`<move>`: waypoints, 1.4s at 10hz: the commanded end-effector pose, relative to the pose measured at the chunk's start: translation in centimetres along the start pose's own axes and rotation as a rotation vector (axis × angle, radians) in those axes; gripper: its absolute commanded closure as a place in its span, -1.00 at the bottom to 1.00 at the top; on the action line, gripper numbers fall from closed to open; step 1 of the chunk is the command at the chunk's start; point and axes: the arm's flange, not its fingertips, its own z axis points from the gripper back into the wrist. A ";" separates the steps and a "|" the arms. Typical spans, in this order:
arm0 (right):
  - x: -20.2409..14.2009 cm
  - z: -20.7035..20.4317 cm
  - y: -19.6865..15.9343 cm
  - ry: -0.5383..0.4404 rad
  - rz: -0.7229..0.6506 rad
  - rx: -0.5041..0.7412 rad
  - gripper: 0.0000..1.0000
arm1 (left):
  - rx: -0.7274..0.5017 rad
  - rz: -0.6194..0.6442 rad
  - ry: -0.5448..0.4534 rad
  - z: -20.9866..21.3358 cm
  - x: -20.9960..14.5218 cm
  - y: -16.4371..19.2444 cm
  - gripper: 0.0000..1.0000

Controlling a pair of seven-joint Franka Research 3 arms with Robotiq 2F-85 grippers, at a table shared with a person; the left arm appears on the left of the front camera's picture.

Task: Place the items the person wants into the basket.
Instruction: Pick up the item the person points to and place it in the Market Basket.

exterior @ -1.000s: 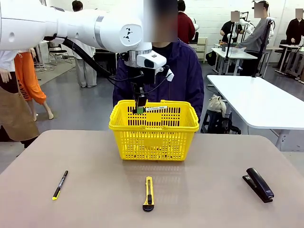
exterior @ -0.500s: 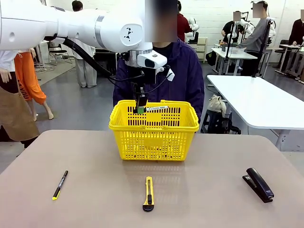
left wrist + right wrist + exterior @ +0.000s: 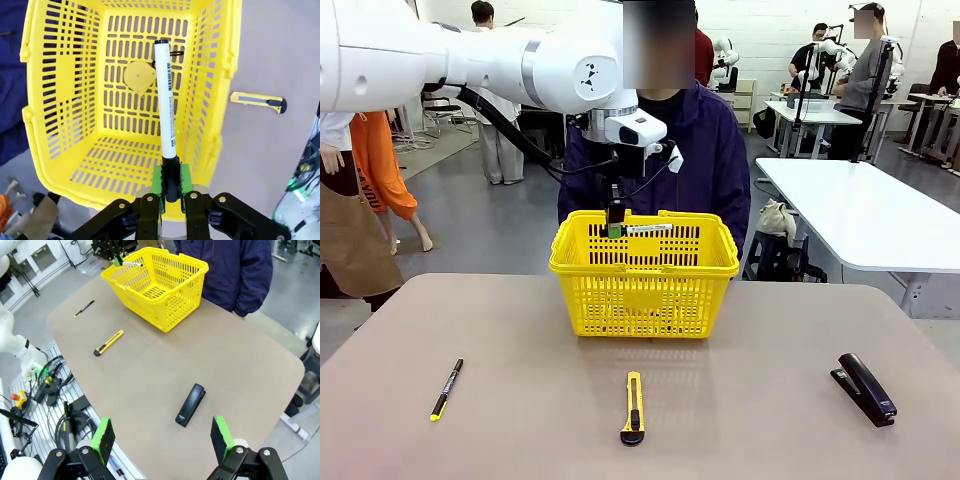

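I see the white marker pen (image 3: 165, 100) in the middle of the left wrist frame, its black cap pinched between the green pads of the left gripper (image 3: 171, 180), whose jaws are clamped tight on it, and its white barrel pointing up the frame over the open mouth of the yellow basket (image 3: 60, 75). In the front view the marker lies level, just above centre of the frame and about at the height of the basket's far rim, with the left gripper hanging straight down onto its left end. On the basket floor, in the upper middle of the left wrist frame, I can make out the yellow tape measure (image 3: 140, 77) lying flat beside the marker's barrel as seen from above. The basket sits on the table (image 3: 520, 330) at the centre of the front view, and the person (image 3: 705, 150) in the dark jacket stands right behind it. Nearer my side, the utility knife (image 3: 633, 408) lies at bottom centre, the black pen with yellow end (image 3: 446, 388) at lower left, and the black stapler (image 3: 865, 390) at lower right, all well apart from the basket. In the right wrist frame the right gripper (image 3: 161, 440) stands wide open along the bottom edge, holding nothing, with the stapler on the table just above it in the frame.
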 end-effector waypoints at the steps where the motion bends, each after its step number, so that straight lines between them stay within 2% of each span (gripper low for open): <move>1: 0.1 -0.2 -0.2 -0.029 0.013 0.022 -1.00 | -0.004 -0.100 -0.009 -0.2 -0.2 2.8 0.67; 3: 0.1 -0.2 -0.2 -0.029 0.013 0.022 -1.00 | -0.010 -0.139 -0.014 -1.7 -0.1 3.3 0.67; 8: 0.1 -0.2 -0.2 -0.029 0.013 0.022 -1.00 | -0.055 -0.035 0.037 -7.6 1.4 4.5 0.67; 13: 0.1 -0.2 -0.2 -0.029 0.013 0.022 -1.00 | -0.101 -0.036 0.065 -9.0 2.3 4.8 0.67; 14: 0.1 -0.2 -0.2 -0.029 0.013 0.022 -1.00 | -0.105 -0.036 0.067 -9.0 2.3 4.8 0.34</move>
